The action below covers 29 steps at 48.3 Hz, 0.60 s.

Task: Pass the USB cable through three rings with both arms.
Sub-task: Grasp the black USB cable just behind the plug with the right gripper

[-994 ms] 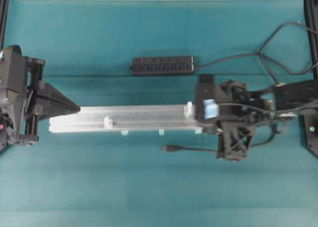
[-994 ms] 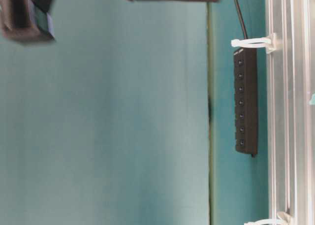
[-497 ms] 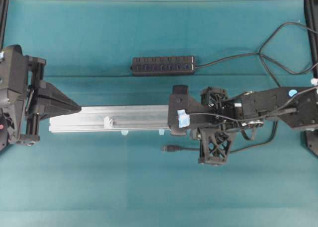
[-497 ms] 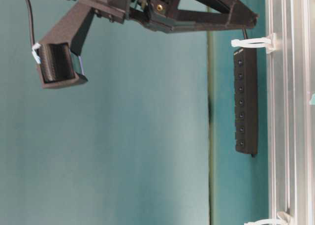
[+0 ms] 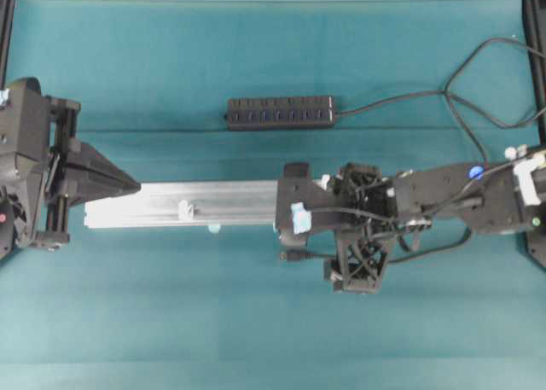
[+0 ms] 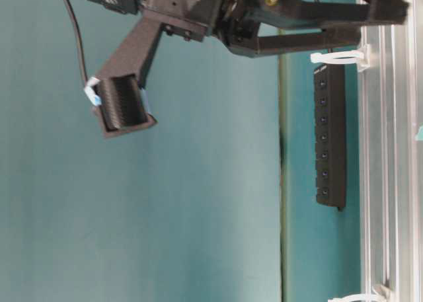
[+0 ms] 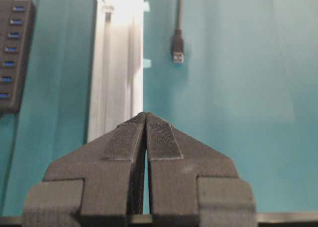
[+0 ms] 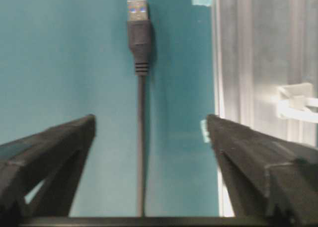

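Note:
The USB cable (image 8: 141, 152) lies on the teal mat beside the rail, and its silver-tipped plug (image 8: 138, 23) points away from my right gripper (image 8: 150, 120). That gripper is open. Its fingers straddle the cable behind the plug without touching it. In the overhead view the plug (image 5: 288, 255) shows just past the right arm (image 5: 401, 202). One whitish ring (image 5: 183, 209) stands on the rail, and another ring (image 8: 298, 105) is level with my right fingertip. My left gripper (image 7: 145, 115) is shut and empty at the rail's left end (image 5: 94, 212).
A long aluminium rail (image 5: 213, 204) runs across the middle of the mat. Behind it lies a black multi-port hub (image 5: 279, 113), whose cable loops off to the right. Pale-blue tape tabs (image 5: 213, 229) sit along the rail's front edge.
My right arm has travelled left along the rail and lower toward the cable, and its jaws have gone from shut to wide open. The left arm has not moved.

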Available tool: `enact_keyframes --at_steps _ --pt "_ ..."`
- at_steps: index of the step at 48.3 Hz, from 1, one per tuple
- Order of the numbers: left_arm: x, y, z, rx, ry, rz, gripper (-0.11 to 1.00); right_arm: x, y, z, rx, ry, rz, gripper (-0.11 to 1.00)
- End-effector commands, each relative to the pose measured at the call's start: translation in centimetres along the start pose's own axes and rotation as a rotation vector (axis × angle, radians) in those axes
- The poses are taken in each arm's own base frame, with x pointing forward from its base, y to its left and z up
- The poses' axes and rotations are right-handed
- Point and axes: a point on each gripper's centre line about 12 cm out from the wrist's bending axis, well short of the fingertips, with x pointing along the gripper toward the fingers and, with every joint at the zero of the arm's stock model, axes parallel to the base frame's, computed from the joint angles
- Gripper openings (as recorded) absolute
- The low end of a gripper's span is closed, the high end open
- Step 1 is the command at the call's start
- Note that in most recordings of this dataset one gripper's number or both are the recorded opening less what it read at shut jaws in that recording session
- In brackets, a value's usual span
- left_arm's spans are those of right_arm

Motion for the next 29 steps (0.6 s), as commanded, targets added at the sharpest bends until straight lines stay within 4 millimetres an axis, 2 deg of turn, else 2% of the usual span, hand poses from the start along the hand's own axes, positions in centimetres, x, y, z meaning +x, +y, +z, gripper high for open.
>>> enact_keyframes --at_steps 1,3,8,29 --pt "-0.3 -0.1 1.2 0.005 -0.035 -0.002 0.02 0.0 0.2 0.6 -0.003 -0.011 -0.002 0.86" --pt "-0.3 -0.1 1.2 0.005 -0.034 -0.002 0.02 0.3 0.1 0.5 -0.006 -0.005 -0.003 0.87" --pt "-0.3 -0.1 1.2 0.005 -0.034 -0.002 0.02 1.2 0.2 0.3 -0.012 0.016 -0.006 0.8" --pt "-0.3 -0.1 1.1 0.003 -0.031 -0.001 0.02 3.6 1.1 0.0 -0.066 0.039 -0.008 0.76"
